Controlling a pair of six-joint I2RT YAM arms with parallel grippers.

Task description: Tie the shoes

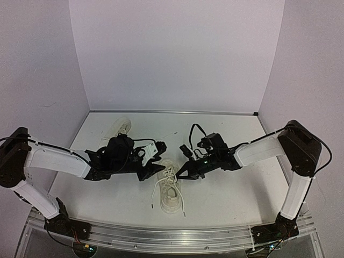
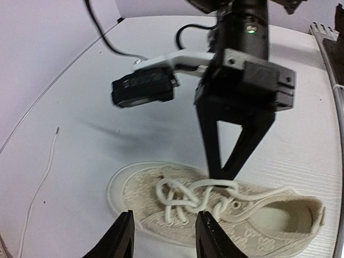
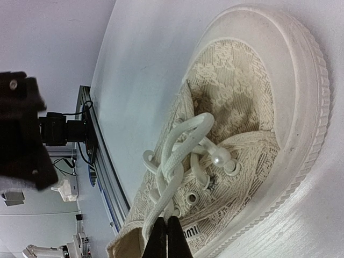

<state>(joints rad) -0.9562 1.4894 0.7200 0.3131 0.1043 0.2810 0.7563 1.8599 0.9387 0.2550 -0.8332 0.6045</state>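
Note:
One cream-white shoe [image 1: 169, 189] lies mid-table with its toe towards the back, and its white laces [image 2: 188, 196] are loosely crossed over the tongue. My right gripper [image 3: 167, 236] is shut on a strand of that lace just above the eyelets; its black fingers [image 2: 236, 145] come to a point over the shoe [image 2: 226, 209]. My left gripper [image 2: 164, 236] hovers open beside the toe end with nothing between its fingers. In the top view the left gripper [image 1: 155, 167] and the right gripper [image 1: 181, 172] face each other over the shoe. A second shoe [image 1: 120, 127] lies at the back left.
A thin loose lace end [image 2: 44, 174] trails over the white table [image 1: 231, 193] to the left of the shoe. The metal rail [image 1: 172, 234] runs along the near edge. Lilac walls close the back and both sides.

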